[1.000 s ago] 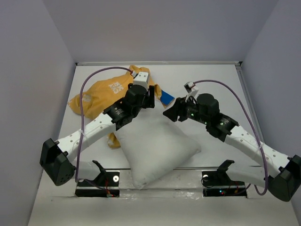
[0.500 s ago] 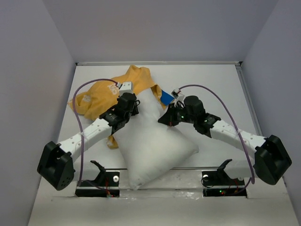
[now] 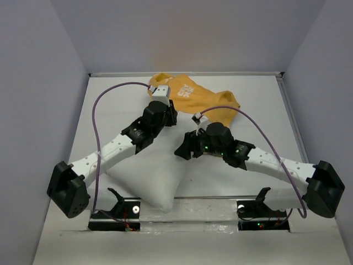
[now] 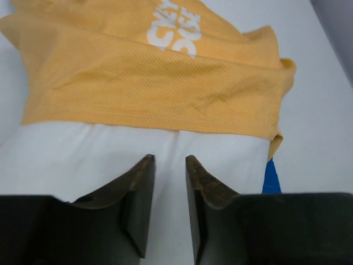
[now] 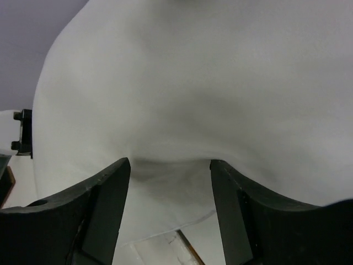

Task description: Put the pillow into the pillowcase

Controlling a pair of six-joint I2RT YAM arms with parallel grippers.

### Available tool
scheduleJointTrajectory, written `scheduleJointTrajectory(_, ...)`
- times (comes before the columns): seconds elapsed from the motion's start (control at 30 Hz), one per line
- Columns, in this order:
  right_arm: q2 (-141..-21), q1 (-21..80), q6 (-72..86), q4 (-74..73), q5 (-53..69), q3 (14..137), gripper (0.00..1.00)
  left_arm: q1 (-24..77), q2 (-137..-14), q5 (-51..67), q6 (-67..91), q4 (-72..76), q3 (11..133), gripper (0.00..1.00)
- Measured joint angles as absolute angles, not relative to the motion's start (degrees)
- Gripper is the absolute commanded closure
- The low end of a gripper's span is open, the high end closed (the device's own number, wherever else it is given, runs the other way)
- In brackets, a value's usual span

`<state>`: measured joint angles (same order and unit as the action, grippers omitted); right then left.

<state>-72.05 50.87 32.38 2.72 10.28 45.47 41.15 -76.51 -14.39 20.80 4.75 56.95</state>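
The white pillow (image 3: pixel 149 176) lies at the near middle of the table, one corner over the front edge. Its far end sits under the yellow-orange pillowcase (image 3: pixel 204 99), which spreads toward the back right. In the left wrist view the pillowcase (image 4: pixel 154 83) drapes over the pillow (image 4: pixel 83 149), with a blue strip (image 4: pixel 270 176) at the right. My left gripper (image 3: pixel 169 116) (image 4: pixel 170 160) hovers on the pillow near the case's edge, jaws a narrow gap apart. My right gripper (image 3: pixel 183 150) (image 5: pixel 170 163) is open wide, pressed against the pillow (image 5: pixel 193 83).
Grey walls close in the table (image 3: pixel 259 88) on the left, back and right. Two black brackets (image 3: pixel 122 212) (image 3: pixel 258 208) sit at the front edge. Purple cables (image 3: pixel 105 94) arch over both arms. The arm bases stand at the near corners.
The pillowcase has swung from the back left to the back right. The pillow has flattened and shifted left. The right gripper moved lower and to the left.
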Motion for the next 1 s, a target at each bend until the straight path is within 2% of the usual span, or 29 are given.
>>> scheduleJointTrajectory(0.1,-68.4,50.0,28.9,-1.7,8.5,47.2,0.36,41.3,-71.5,-14.8,21.2,3.3,56.7,0.46)
scheduleJointTrajectory(0.2,-64.3,45.3,26.1,-4.7,8.3,48.8,0.38,41.5,-68.8,-14.8,21.6,2.7,56.7,0.44)
scheduleJointTrajectory(0.33,-61.4,38.6,22.7,-7.1,8.5,50.2,0.43,44.7,-70.5,-15.5,21.6,1.0,57.5,0.37)
scheduleJointTrajectory(0.43,-61.0,34.4,21.0,-9.5,7.7,49.9,0.44,48.9,-73.3,-15.5,21.3,-1.0,57.6,0.29)
scheduleJointTrajectory(0.57,-63.4,30.7,19.5,-11.7,4.0,49.6,0.41,52.2,-74.5,-16.1,20.7,-3.8,56.6,0.2)
scheduleJointTrajectory(0.63,-65.8,29.8,18.8,-12.2,1.1,49.6,0.4,52.7,-74.5,-16.7,20.5,-4.4,56.2,0.2)
scheduleJointTrajectory(0.77,-72.1,29.2,15.7,-13.8,-3.1,50.5,0.39,53.2,-76.0,-16.3,20.4,-3.2,54.5,0.25)
scheduleJointTrajectory(0.97,-79.7,29.2,10.6,-15.5,-5.6,53.0,0.39,54.1,-81.1,-14.2,20.9,2.9,52.0,0.5)
scheduleJointTrajectory(1.0,-79.9,29.2,10.1,-15.9,-6.9,53.0,0.41,54.3,-81.5,-13.9,21.1,3.9,51.6,0.61)
